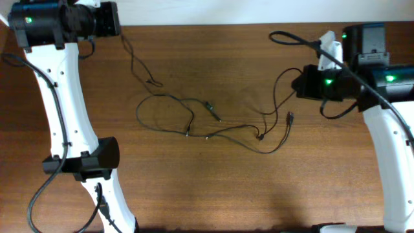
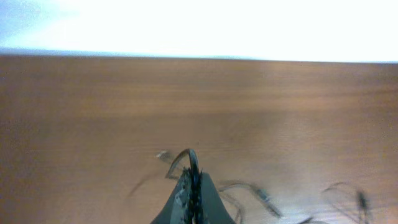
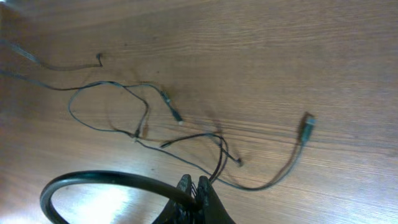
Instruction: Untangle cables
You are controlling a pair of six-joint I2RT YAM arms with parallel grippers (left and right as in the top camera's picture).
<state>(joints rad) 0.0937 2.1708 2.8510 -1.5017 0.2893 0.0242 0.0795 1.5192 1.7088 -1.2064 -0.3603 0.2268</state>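
While left gripper [image 2: 193, 180] and right gripper [image 3: 198, 186] each pinched a strand, the cables [image 1: 187, 120] lay spread but crossed at centre — partly untangled, crossings left.

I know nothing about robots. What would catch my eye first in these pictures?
Thin black cables sprawl in a loose tangle across the middle of the wooden table. The left gripper is shut on a strand at the tangle's left end, the right gripper on one at its right end.

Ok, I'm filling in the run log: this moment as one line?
left gripper: shut on cables | right gripper: shut on cables | cables: loosely tangled, lying between grippers on table
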